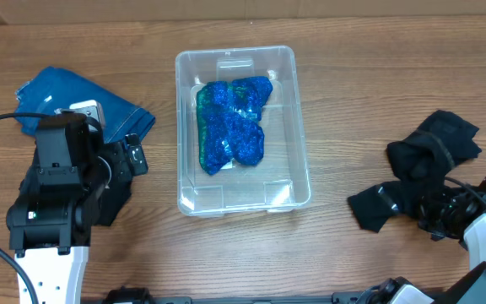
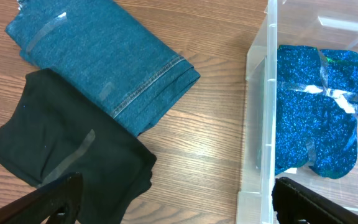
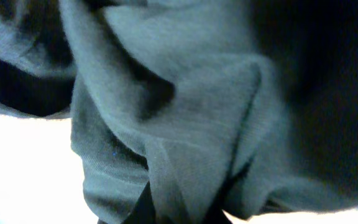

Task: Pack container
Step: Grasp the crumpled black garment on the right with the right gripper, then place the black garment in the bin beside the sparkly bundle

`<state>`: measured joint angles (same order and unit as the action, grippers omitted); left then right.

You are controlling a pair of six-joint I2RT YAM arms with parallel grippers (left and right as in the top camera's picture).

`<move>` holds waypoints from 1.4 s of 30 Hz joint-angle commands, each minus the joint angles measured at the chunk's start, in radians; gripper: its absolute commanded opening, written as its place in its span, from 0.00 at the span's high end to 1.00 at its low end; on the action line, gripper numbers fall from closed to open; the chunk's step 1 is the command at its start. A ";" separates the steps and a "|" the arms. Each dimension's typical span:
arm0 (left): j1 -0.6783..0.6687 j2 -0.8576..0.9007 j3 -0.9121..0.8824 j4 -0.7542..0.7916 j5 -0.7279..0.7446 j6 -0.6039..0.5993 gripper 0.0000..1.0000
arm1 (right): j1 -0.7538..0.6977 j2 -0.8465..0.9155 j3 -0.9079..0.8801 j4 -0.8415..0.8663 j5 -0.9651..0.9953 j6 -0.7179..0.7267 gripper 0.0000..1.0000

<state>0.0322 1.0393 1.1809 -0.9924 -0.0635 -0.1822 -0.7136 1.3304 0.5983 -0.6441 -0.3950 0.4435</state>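
The clear container [image 1: 302, 152] stands mid-table and holds a sparkly blue cloth [image 1: 230, 122]. The left wrist view shows the container's left wall [image 2: 260, 124] and the blue cloth [image 2: 319, 112] inside. My left gripper [image 2: 179, 208] is open and empty. It hovers over bare wood between a folded black cloth [image 2: 61, 143] and the container; in the overhead view the gripper [image 1: 130, 157] is left of the container. My right gripper [image 1: 429, 211] is at the right and shut on a crumpled black garment [image 1: 433, 152]. That garment [image 3: 185, 93] fills the right wrist view.
A folded blue denim piece [image 1: 66, 93] lies at the far left, also in the left wrist view [image 2: 98, 56], partly under the black cloth. The left arm covers most of that black cloth from above. Cables run along the left edge.
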 commanded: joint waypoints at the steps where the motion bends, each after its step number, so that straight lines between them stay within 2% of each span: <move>1: -0.005 0.006 0.024 0.003 0.010 -0.006 0.00 | 0.006 -0.082 0.103 -0.044 -0.149 -0.102 0.96; 8: -0.005 0.008 0.024 0.011 0.010 -0.006 0.00 | 0.158 -0.282 0.383 -0.214 -0.162 -0.248 0.96; 12: -0.005 0.008 0.024 0.013 0.010 -0.006 0.00 | 0.391 -0.285 0.557 -0.241 -0.145 -0.369 0.96; 14: -0.005 0.008 0.024 0.013 0.013 -0.017 0.00 | 0.591 -0.257 0.638 -0.233 -0.032 -0.401 0.96; 16: -0.005 0.008 0.024 0.012 0.013 -0.018 0.00 | 0.731 -0.219 0.678 -0.226 0.049 -0.447 0.96; 19: -0.005 0.008 0.024 0.012 0.013 -0.018 0.00 | 0.904 -0.128 0.724 -0.213 0.143 -0.493 0.96; 23: -0.005 0.008 0.024 0.012 0.013 -0.018 0.00 | 1.057 0.066 0.777 -0.129 0.180 -0.523 0.96; 30: -0.005 0.008 0.024 0.008 0.013 -0.024 0.00 | 1.114 0.341 0.811 0.087 0.147 -0.529 0.96; 35: -0.005 0.008 0.024 0.008 0.013 -0.024 0.00 | 1.112 0.443 0.811 0.137 0.148 -0.526 0.96; 36: -0.005 0.008 0.024 0.008 0.013 -0.024 0.00 | 1.112 0.455 0.811 0.147 0.157 -0.526 0.37; 37: -0.005 0.008 0.024 0.008 0.013 -0.024 0.00 | 1.112 0.456 0.811 0.154 0.176 -0.526 0.00; 42: -0.005 0.008 0.024 0.002 0.012 -0.024 0.00 | 1.112 0.425 0.914 0.094 0.219 -0.519 0.00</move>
<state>0.0322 1.0439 1.1809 -0.9890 -0.0631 -0.1890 0.3950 1.7958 1.4158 -0.5320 -0.2031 -0.0784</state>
